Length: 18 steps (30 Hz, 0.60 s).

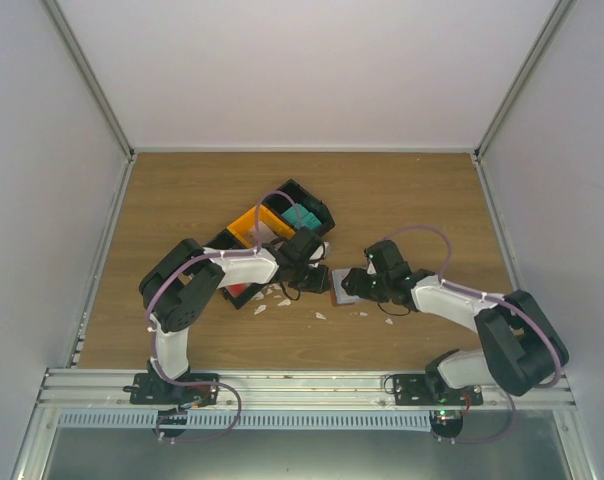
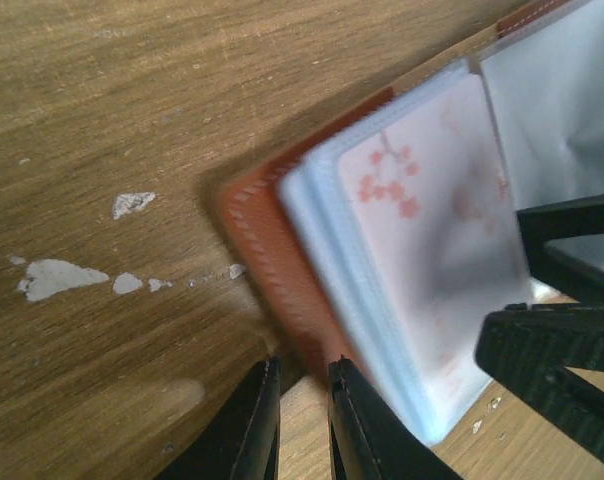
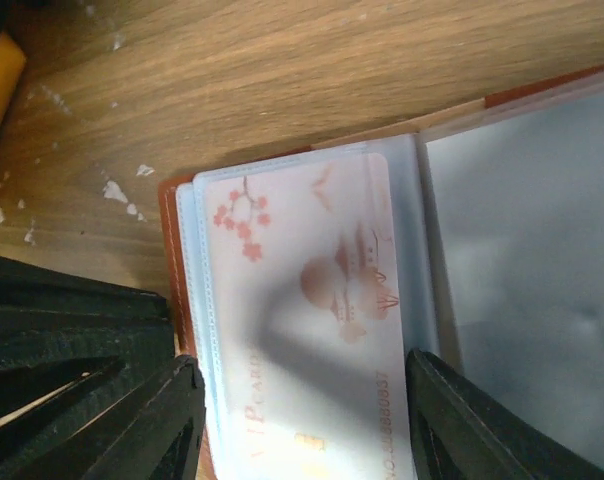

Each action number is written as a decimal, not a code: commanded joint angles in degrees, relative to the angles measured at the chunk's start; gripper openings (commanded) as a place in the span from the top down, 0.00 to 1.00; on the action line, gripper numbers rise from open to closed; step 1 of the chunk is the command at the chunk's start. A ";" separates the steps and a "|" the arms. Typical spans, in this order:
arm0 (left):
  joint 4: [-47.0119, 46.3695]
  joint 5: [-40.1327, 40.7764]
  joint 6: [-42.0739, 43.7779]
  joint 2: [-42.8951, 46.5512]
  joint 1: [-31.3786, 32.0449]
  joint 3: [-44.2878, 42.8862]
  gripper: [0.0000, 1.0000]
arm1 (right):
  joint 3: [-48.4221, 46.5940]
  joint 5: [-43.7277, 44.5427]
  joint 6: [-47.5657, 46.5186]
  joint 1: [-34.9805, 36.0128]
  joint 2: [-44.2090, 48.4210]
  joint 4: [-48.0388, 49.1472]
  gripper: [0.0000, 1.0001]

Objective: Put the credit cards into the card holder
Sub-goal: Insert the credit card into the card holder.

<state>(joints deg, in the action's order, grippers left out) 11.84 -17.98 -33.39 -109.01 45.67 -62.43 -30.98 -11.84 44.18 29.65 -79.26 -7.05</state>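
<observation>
Item: card holder (image 1: 344, 288), reddish-brown, lying open on the wooden table (image 1: 402, 190) between the two grippers, just right of the tray.
Orientation: in the right wrist view the fold runs along the long axis, straight away from the fingertips. Clear sleeves are stacked on the left half and a pale blue-grey inner panel is on the right.
Contents: one white credit card (image 3: 302, 320) with red blossoms sits in the top sleeve, long axis parallel to the fold, blossom end farthest from the right gripper.
Left gripper (image 2: 302, 375): fingers closed to a narrow slit, tips on the outer edge of the brown cover.
Right gripper (image 3: 302, 360): fingers spread wide, one along each long edge of the sleeved card; contact cannot be told.
Surroundings: black-and-orange tray (image 1: 250, 226) holding a teal card (image 1: 304, 217); white scraps (image 1: 320, 316) scattered on the wood beside the holder. The two grippers crowd the holder from opposite sides.
</observation>
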 commanded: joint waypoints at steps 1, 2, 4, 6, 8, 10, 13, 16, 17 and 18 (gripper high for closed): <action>0.19 1.77 1.11 0.94 0.47 1.20 0.81 | -1.74 7.05 -0.87 0.41 2.62 -8.68 0.40; 0.32 1.81 1.25 1.06 0.47 1.06 0.81 | -2.06 7.53 -1.01 0.43 3.21 -9.50 0.38; 0.71 1.11 2.17 1.24 0.47 0.40 0.78 | -2.68 8.38 -1.16 0.35 3.84 -10.97 0.34; 1.19 0.66 3.00 1.61 0.39 -0.22 0.75 | -2.61 8.26 -1.83 0.32 4.40 -10.78 0.33; 1.73 0.56 3.50 2.58 0.38 -0.50 0.74 | -2.94 8.35 -2.78 0.32 4.55 -11.06 0.33; 1.58 0.62 3.46 3.57 0.22 -0.54 0.73 | -4.17 9.22 -3.77 0.29 4.34 -12.25 0.36; 1.01 -0.61 2.89 4.36 -0.01 -0.86 0.73 | -5.68 10.65 -5.12 0.32 3.70 -14.61 0.43; -1.08 -3.05 1.70 4.37 -0.10 -0.63 0.73 | -6.73 14.62 -6.24 0.26 3.56 -17.44 0.45; -1.61 -3.02 1.09 4.01 -0.14 -0.51 0.72 | -6.87 16.15 -6.65 0.04 3.66 -18.08 0.45; -2.03 -2.63 0.30 3.51 -0.33 -0.45 0.70 | -6.88 17.16 -7.44 -0.31 3.70 -18.46 0.44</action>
<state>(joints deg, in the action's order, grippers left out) 13.21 -19.16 -31.48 -106.48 45.65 -62.48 -36.36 -1.23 39.59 29.65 -75.64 -21.19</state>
